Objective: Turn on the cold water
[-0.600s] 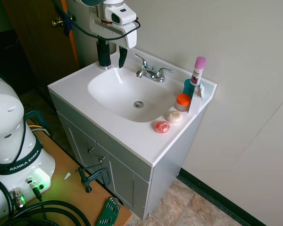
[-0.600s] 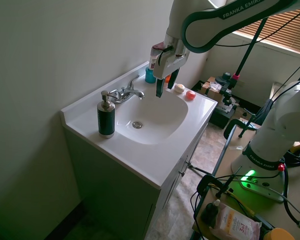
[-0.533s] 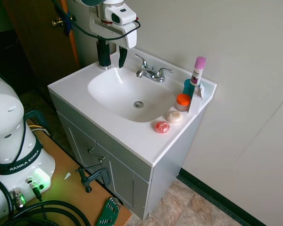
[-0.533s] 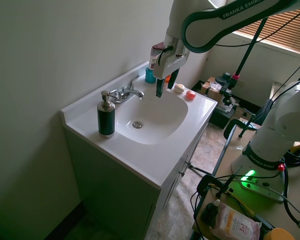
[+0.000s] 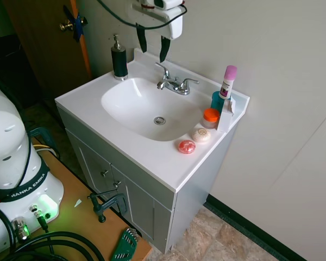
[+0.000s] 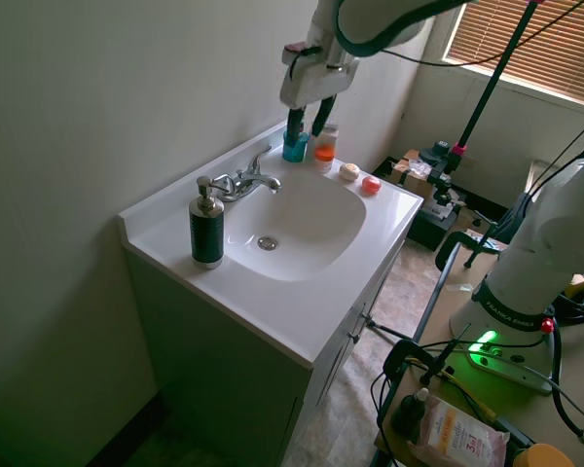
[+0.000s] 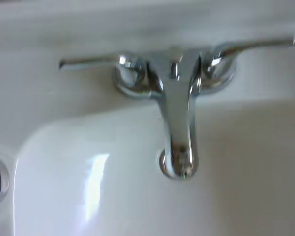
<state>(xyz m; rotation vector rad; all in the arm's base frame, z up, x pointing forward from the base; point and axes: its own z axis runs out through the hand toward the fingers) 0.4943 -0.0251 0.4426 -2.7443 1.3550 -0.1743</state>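
- The white robot arm's two-finger gripper (image 5: 150, 48) hung in the air above the chrome two-handled faucet (image 5: 174, 84), its dark fingers spread apart and holding nothing, clear of both lever handles.
- The faucet stood at the back rim of the white oval sink basin (image 5: 136, 111), its spout reaching over the bowl; no water appeared to be running, and both levers lay roughly level in the wrist view.
- By the look of it, the approach step was in hand: the gripper had yet to touch a handle, so the task seemed barely begun.
- The cold tap is by custom the right-hand lever (image 5: 189, 82) as one faces the faucet; no marking could be read to confirm it.
- The next move, on that judgement, called for lowering the spread fingers beside that lever's thin blade and pushing or pulling it round without slipping off the smooth metal.
- A dark cylindrical soap dispenser with a silver pump (image 5: 118, 57) stood on the counter to the far side of the faucet from the cold lever, well apart from it.
- On the cold-lever side of the faucet stood a teal cup (image 5: 217, 100); just beside it rose a white tube with a pink cap (image 5: 227, 81), though whether it stood inside the cup could not be told.
- Farther from the faucet on that side sat a small orange-lidded jar (image 5: 210, 117), a round white soap (image 5: 201, 135) and a round pink soap (image 5: 187, 146).
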